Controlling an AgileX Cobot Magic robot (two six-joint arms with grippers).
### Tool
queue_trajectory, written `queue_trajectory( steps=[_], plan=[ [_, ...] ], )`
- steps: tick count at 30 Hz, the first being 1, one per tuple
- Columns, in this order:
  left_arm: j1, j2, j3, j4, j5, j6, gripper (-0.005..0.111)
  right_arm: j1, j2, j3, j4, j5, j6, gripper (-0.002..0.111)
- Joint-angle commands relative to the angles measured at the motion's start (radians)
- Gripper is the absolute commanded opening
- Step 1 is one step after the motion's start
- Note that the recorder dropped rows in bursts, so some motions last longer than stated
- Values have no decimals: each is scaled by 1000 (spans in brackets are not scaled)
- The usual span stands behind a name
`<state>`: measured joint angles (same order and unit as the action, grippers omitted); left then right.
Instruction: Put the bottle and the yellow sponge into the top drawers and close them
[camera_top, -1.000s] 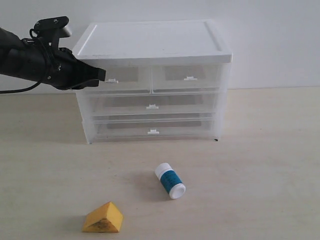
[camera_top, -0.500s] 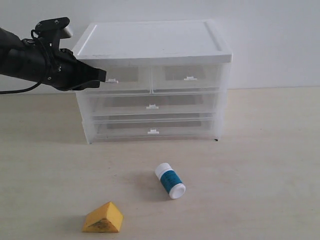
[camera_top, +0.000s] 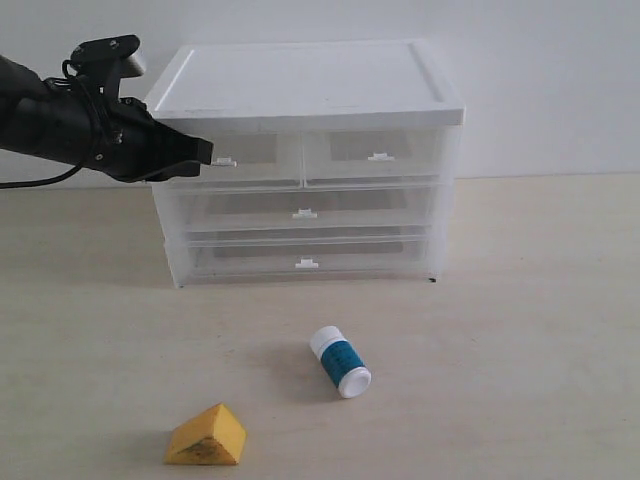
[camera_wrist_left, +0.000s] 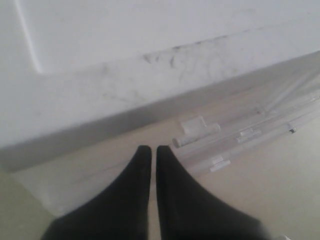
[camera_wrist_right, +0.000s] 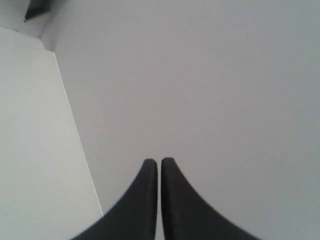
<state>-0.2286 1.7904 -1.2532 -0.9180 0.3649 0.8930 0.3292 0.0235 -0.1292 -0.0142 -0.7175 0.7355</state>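
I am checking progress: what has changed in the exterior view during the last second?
Nothing visibly changed. The left gripper stays shut beside the left top drawer's handle; the bottle and the yellow sponge lie on the table as before.

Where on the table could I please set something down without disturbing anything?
The table is bare to the right of the bottle and cabinet, and on the left between the cabinet and the yellow sponge. The strip between cabinet front and bottle is open too. It is crowded at the upper left drawer handle, where the left tool is.
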Motion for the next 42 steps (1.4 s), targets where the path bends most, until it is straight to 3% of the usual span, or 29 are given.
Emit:
queue_trajectory(
  steps=[1,4,7,9,20,23,26,33,37,42],
  plan=[
    [-4,0,-4,-12,8,-3,4,1,95,-41,-23,130,85,0],
    [-4,0,-4,-12,8,-3,4,1,198,-75,14,236,131,0],
    [-4,0,-4,-12,10,-3,4,1,307,-133,-31,300,-69,0],
    [-4,0,-4,-12,16,-3,4,1,377,-212,-35,437,-183,0],
    [-4,0,-4,-12,16,-3,4,1,769,-567,-26,761,-263,0],
    [-4,0,-4,-12,7,-3,4,1,852,-653,-87,859,-376,0],
    [-4,0,-4,-12,7,-3,4,-2,918,-707,-250,906,-498,0],
    [-4,0,-4,-12,16,-3,4,20,1058,-813,-811,1097,-497,12],
    [-4,0,-4,-12,5,-3,4,117,1096,-813,-1086,1174,-574,12],
    [-4,0,-4,-12,1,0,4,318,1183,-811,-1400,1369,-606,12]
  ],
)
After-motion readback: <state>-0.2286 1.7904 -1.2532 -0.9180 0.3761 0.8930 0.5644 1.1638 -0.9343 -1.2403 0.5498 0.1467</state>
